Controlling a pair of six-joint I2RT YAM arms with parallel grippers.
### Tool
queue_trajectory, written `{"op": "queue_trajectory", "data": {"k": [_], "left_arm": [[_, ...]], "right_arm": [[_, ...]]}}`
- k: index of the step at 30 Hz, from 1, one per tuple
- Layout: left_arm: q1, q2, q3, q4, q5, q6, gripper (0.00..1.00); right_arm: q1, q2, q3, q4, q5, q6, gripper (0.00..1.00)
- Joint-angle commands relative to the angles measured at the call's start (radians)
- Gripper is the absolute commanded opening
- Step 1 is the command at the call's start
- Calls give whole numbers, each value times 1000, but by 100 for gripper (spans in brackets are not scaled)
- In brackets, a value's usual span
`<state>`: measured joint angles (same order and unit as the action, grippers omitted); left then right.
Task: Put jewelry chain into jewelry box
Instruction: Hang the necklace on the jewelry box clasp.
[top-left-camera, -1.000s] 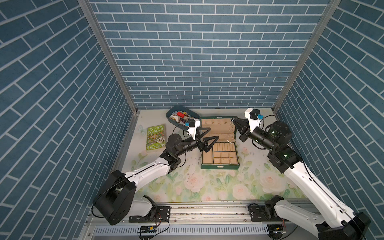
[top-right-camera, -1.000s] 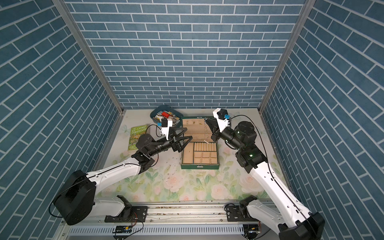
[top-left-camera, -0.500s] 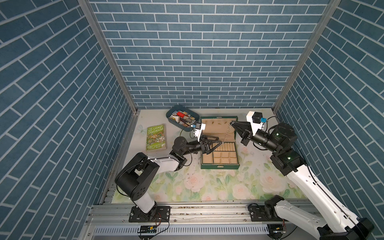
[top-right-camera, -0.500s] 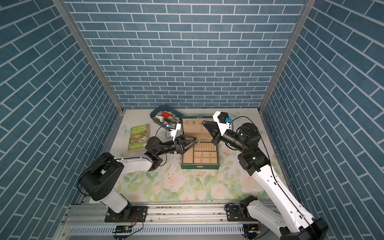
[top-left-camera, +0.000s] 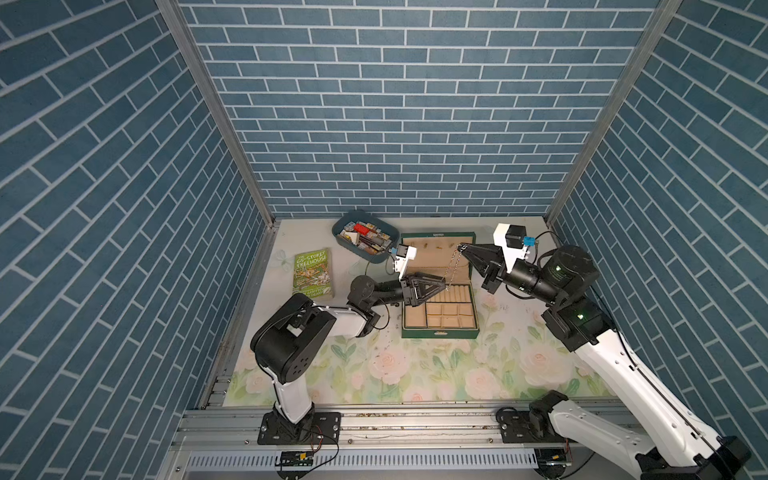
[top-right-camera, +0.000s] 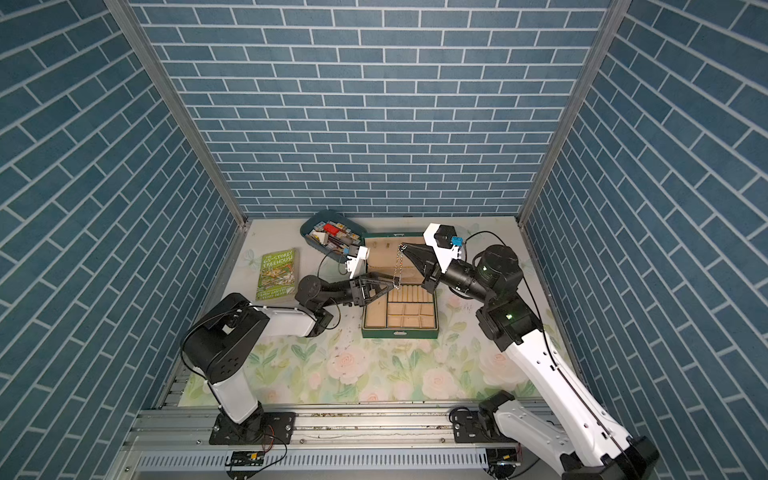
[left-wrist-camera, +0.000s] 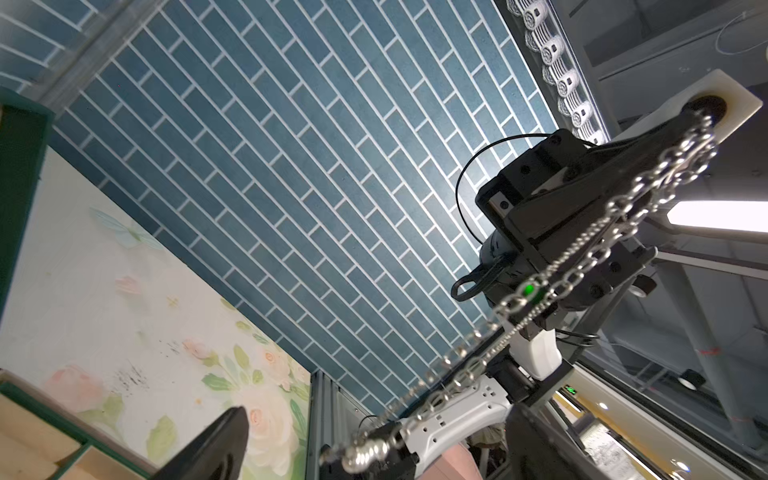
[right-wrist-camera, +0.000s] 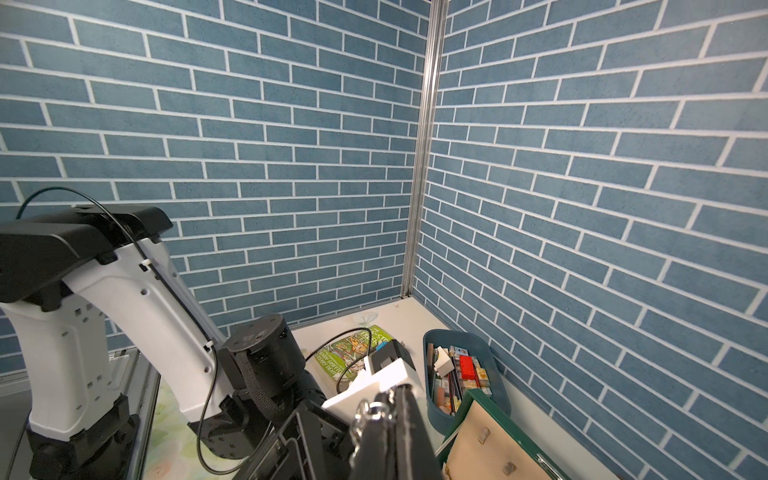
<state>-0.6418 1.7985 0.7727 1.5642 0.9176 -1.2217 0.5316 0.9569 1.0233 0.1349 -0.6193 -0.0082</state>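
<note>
Top views, both: up over the open jewelry box (top-left-camera: 438, 333) with the right gripper (top-left-camera: 460, 248), jaws pressed together on the top links of the jewelry chain (top-left-camera: 453, 268). Hangs as a doubled strand in front of the raised lid (top-left-camera: 432, 253), lower end above the row of ring rolls (top-left-camera: 455, 292) at the back of the box. Not lying in any compartment yet.

Well above the box's left side with the left gripper (top-left-camera: 441, 286), tips right at the strand's lower end.

Left wrist view now: jaws spread wide, one dark finger (left-wrist-camera: 216, 449) at one side, the second far across, and between them the low end of the chain with its small silvery bead. Touching a finger or not? Cannot tell. Runs up from there, link by link, to the closed tips of the right gripper.

Right wrist view: links bunched at the clamped tips, with the lid's beige lining and its little hooks (right-wrist-camera: 482, 435) close by.

Elsewhere on the floral surface (top-left-camera: 415, 374): blue-grey tub (top-left-camera: 345, 243) of small items just beside the lid's far left corner, and a green book (top-left-camera: 312, 274) lying flat well off to the left, near the wall (top-left-camera: 124, 249).
</note>
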Motion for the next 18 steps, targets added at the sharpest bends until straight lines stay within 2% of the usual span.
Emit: {"op": "queue_trajectory", "data": {"k": [1, 10, 18], "left_arm": [[-8, 23, 28, 147, 56, -78, 100], [-30, 47, 53, 256, 83, -132, 99], [-54, 48, 72, 291, 106, -155, 91]], "right_arm": [[8, -2, 34, 20, -28, -3, 0], [11, 3, 38, 51, -54, 29, 0], [11, 3, 36, 57, -58, 34, 0]]}}
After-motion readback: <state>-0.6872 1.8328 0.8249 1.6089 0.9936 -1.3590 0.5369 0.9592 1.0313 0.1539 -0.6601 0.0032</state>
